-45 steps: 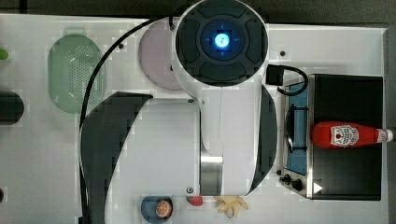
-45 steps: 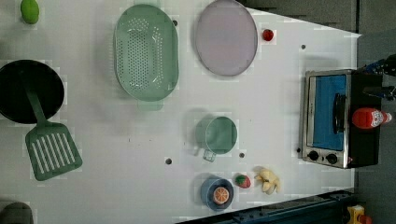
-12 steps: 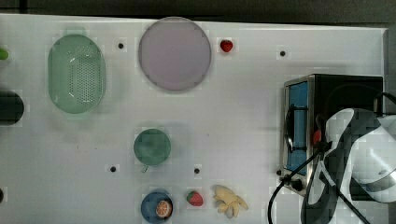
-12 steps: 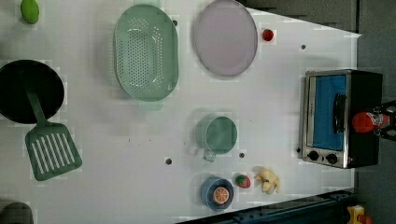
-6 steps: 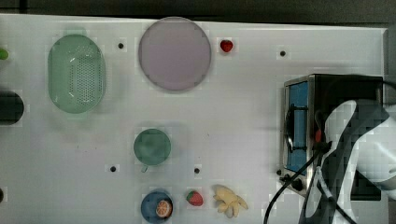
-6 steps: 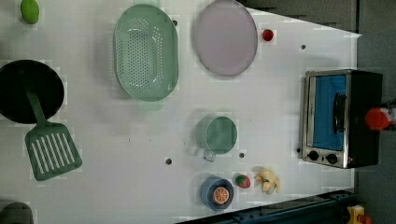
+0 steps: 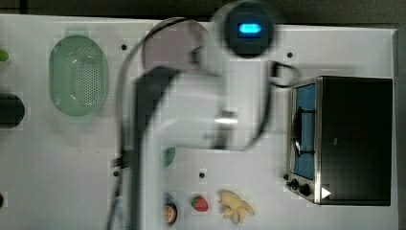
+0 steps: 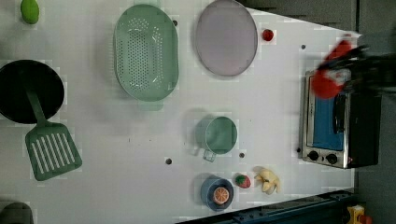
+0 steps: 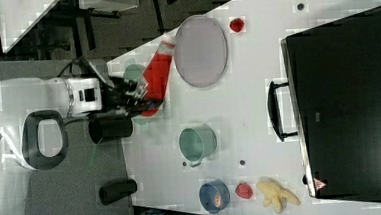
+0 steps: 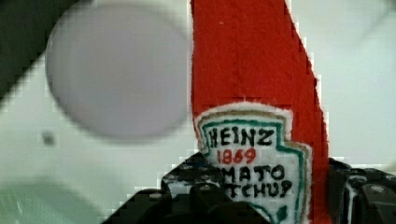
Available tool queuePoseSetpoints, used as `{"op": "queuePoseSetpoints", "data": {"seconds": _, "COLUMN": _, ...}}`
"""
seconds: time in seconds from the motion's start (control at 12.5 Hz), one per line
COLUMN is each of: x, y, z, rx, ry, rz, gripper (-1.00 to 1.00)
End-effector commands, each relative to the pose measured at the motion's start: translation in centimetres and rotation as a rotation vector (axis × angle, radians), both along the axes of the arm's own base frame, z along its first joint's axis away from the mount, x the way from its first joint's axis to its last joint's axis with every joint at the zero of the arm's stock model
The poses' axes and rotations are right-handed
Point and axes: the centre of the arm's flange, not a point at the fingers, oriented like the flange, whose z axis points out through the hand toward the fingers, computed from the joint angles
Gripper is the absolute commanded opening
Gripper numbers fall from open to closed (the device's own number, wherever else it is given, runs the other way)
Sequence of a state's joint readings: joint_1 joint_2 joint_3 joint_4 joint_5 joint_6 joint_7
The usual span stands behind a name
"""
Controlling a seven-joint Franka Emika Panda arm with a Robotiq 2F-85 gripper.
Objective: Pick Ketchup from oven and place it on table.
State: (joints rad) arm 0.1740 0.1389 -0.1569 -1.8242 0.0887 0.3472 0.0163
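Ketchup (image 9: 157, 74) is clamped in the end effector (image 9: 136, 94), held off the oven (image 9: 346, 103) above the table (image 9: 255, 58).

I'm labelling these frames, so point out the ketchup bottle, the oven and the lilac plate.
Ketchup (image 10: 252, 70): wrist view, on its red body above the label.
Oven (image 7: 356, 139): top view, on its black top.
Lilac plate (image 8: 226, 37): left view, at its centre.

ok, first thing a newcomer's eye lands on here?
The red Ketchup bottle clamped in the gripper, held in the air: the wrist view has its label up close, right of the lilac plate. Next, the oven at the top view's right, its black top bare.
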Motion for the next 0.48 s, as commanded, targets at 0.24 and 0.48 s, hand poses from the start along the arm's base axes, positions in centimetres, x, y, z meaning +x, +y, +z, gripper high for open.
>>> {"op": "queuePoseSetpoints", "data": {"seconds": 0.24, "x": -2.9, "y": -2.4, "z": -9.5, "rx": -0.027, "ry": 0.026, "rz": -0.070, "gripper": 0.23}}
{"op": "queuePoseSetpoints", "data": {"seconds": 0.48, "x": -5.4, "y": -3.5, "z": -14.9, "rx": -0.041, "ry": 0.029, "rz": -0.090, "gripper": 0.23}}
